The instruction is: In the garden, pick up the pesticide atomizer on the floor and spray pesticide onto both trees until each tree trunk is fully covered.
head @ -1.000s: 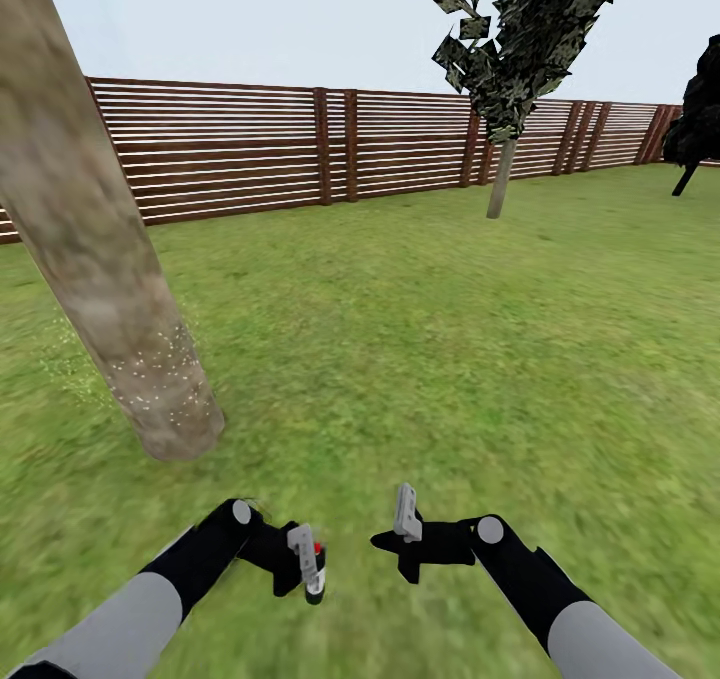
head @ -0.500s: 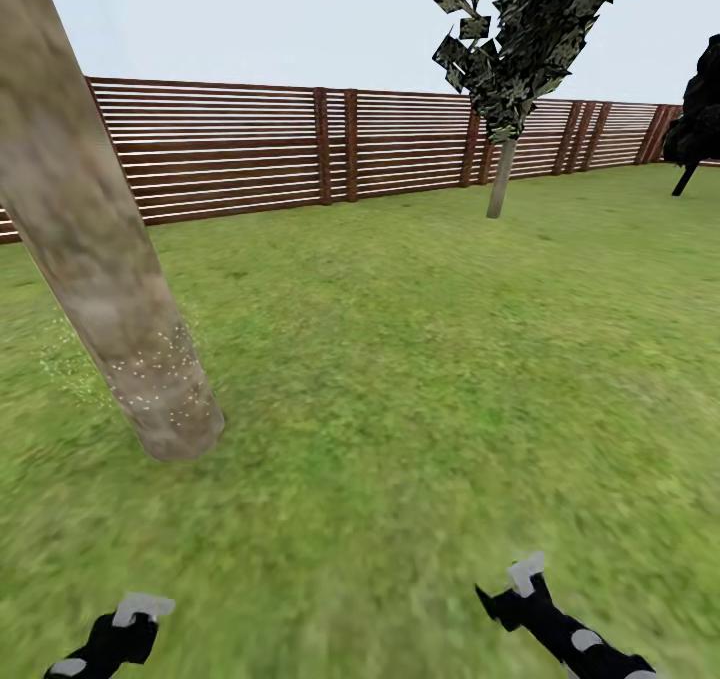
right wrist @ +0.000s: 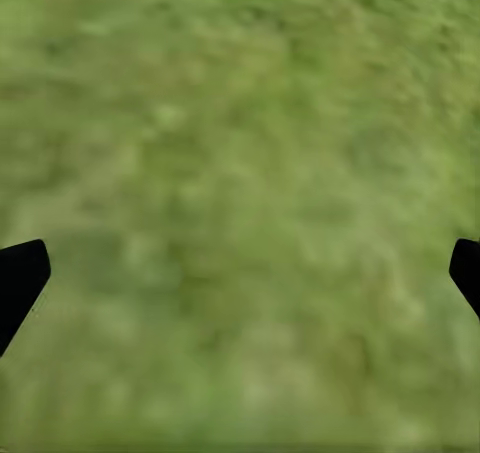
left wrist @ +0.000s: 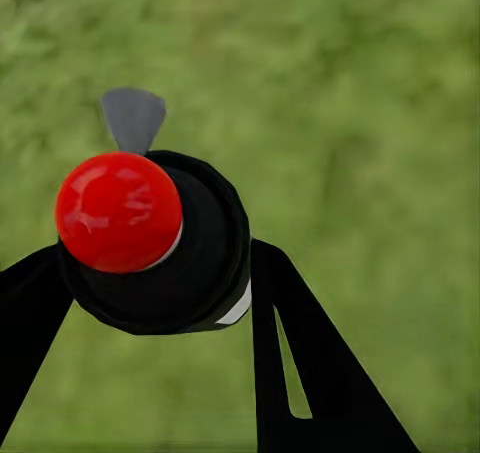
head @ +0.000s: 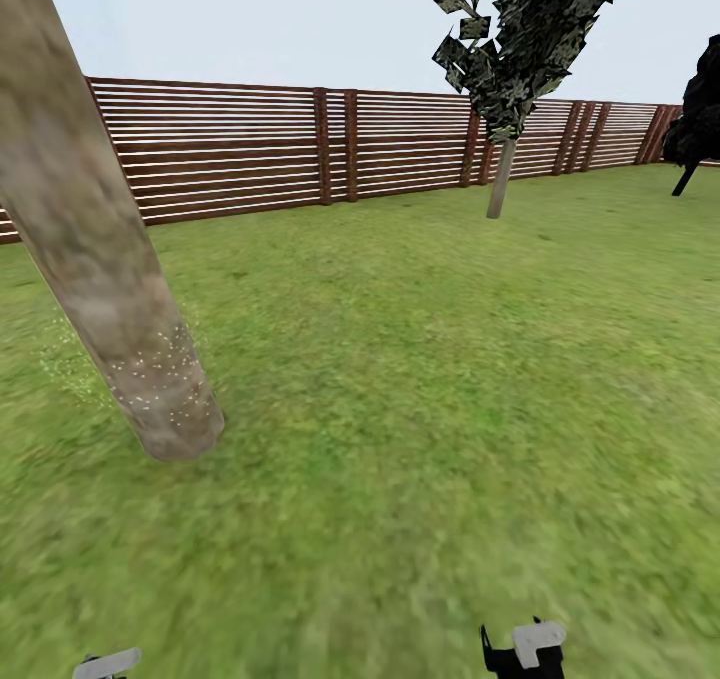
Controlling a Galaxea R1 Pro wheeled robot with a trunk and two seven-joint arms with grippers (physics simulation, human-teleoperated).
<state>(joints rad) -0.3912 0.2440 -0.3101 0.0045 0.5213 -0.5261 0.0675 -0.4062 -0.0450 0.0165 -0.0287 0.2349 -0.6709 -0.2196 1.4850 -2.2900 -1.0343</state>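
Note:
The pesticide atomizer [left wrist: 150, 243], a black bottle with a round red cap and a grey nozzle, sits between the black fingers of my left gripper [left wrist: 150, 273], which is shut on it above the grass. In the head view a grey tip of the left gripper [head: 105, 663] shows at the bottom edge. The right gripper [head: 530, 649] is low at the bottom right; its fingers [right wrist: 20, 278] stand wide open over bare grass floor [right wrist: 240, 173]. A thick pale tree trunk [head: 100, 279] leans close at the left, with pesticide specks [head: 160, 379] on its lower part. A second tree [head: 500, 174] stands far back by the fence.
A brown slatted fence [head: 250, 144] closes the lawn at the back. A black conifer [head: 695, 119] stands at the far right. Open grass [head: 420, 359] stretches between the near trunk and the far tree.
Both arms have drawn back and down to the bottom edge of the head view, the left one carrying the atomizer. The trees, fence and camera have not shifted.

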